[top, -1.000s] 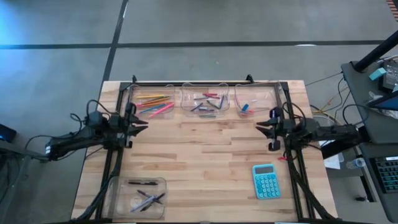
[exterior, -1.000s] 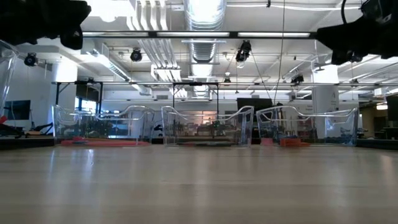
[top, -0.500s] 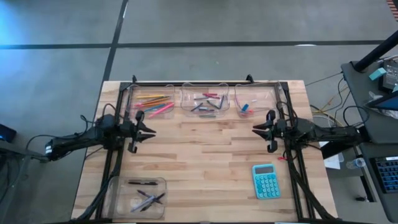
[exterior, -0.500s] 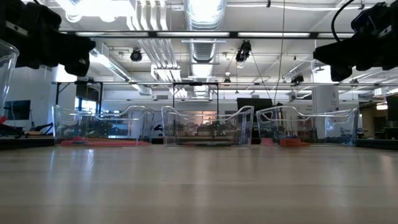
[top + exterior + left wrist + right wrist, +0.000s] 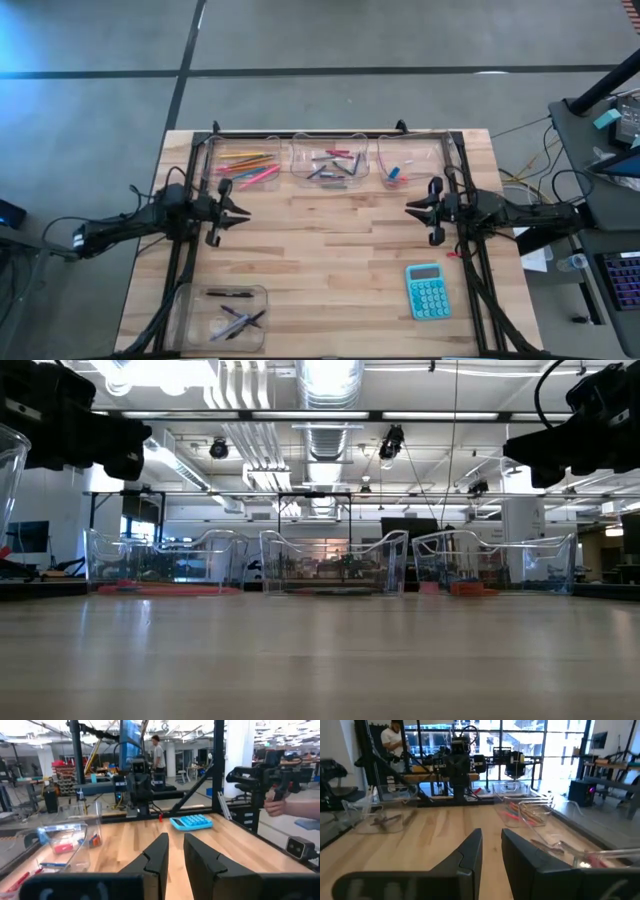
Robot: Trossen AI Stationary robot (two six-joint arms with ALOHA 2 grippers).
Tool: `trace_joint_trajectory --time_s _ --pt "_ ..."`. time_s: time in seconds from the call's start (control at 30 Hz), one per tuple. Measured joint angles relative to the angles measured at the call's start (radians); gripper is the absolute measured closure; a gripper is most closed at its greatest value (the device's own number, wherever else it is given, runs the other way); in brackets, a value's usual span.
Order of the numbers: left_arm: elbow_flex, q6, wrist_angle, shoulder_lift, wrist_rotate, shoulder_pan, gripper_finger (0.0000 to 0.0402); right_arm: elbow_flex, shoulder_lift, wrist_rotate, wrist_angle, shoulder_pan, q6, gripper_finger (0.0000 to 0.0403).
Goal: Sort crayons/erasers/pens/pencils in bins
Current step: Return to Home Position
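Wood-plank table (image 5: 330,250) sits on a grey concrete floor w/ dark lines; low view looks across it into a big workshop w/ ceiling ducts & strip lights. Seen from above, three clear bins line the 12 o'clock edge: the bin at 11 (image 5: 238,160) holds pencils (image 5: 248,166) in orange, pink, red; the middle bin at 12 (image 5: 331,160) holds crayons (image 5: 333,166), grey, red, purple; the bin at 1 (image 5: 410,160) holds erasers (image 5: 394,172), blue & pink. Fourth bin (image 5: 221,316) at 7 o'clock, near the front edge, holds dark pens (image 5: 236,318). Teal calculator (image 5: 428,291) lies flat at 5 o'clock, apart from all bins; its keys are too small to read. No brand, label or writing legible anywhere. Left gripper (image 5: 237,208) hangs over the table at 9 o'clock, just below the pencil bin, pointing inward; its wrist view shows the fingers (image 5: 156,857) nearly together, a thin gap betw. them, nothing held. Right gripper (image 5: 413,208) hangs at 3 o'clock, just below the eraser bin, facing the left one, well apart across bare wood; its fingers (image 5: 470,852) also close together w/ a narrow gap, holding nothing. Wrist views show people in the room beyond the table: one standing at 12, and a hand at the 3 o'clock edge of the left wrist view.
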Motion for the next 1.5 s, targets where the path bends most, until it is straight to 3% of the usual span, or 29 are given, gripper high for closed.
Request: trace_joint_trajectory --time_s 0.53,1.5 --pt "-0.001 0.002 0.002 0.019 -0.001 0.0 0.0357 -0.001 0.0 0.001 0.005 0.0 0.12 0.0339" --pt "-0.002 0.003 0.003 0.019 -0.001 0.0 0.0357 -0.001 0.0 0.002 0.007 0.0 0.118 0.0339"
